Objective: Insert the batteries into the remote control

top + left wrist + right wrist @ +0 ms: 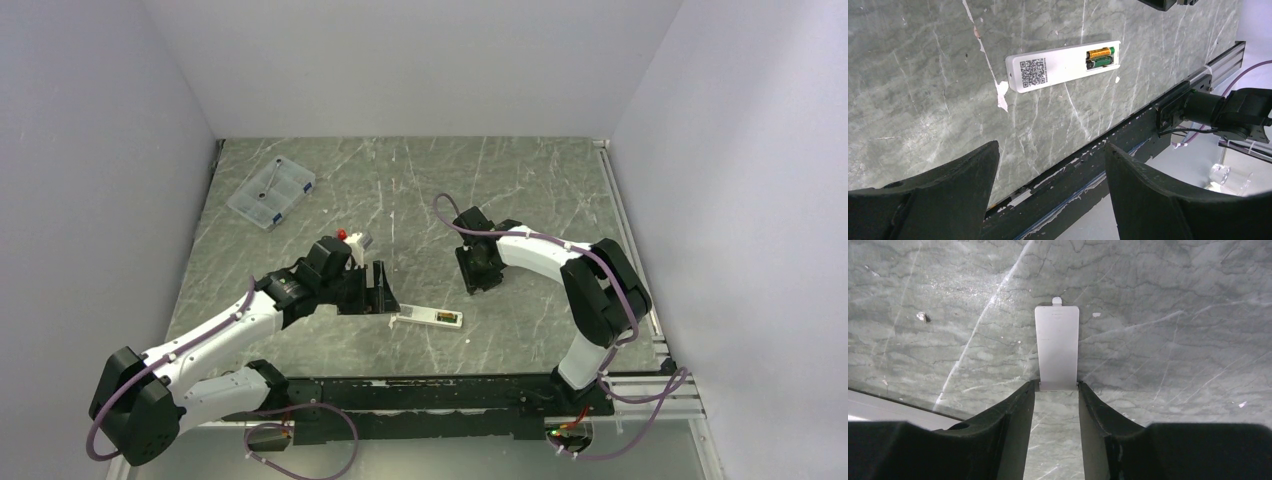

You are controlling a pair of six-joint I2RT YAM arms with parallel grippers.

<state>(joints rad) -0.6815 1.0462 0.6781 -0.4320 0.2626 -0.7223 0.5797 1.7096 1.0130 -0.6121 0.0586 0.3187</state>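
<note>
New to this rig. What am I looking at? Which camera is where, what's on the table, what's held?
Two robot arms, the left arm and the right arm, stand at the near edge of a table. The wide picture looks down from above. The other two come from a camera on each wrist. On the table lie a clear box, the white remote, back side up with both batteries in its open bay, and a flat white cover. The left tool is open and empty. The right tool straddles the cover's near end; a firm grip I cannot confirm.
</note>
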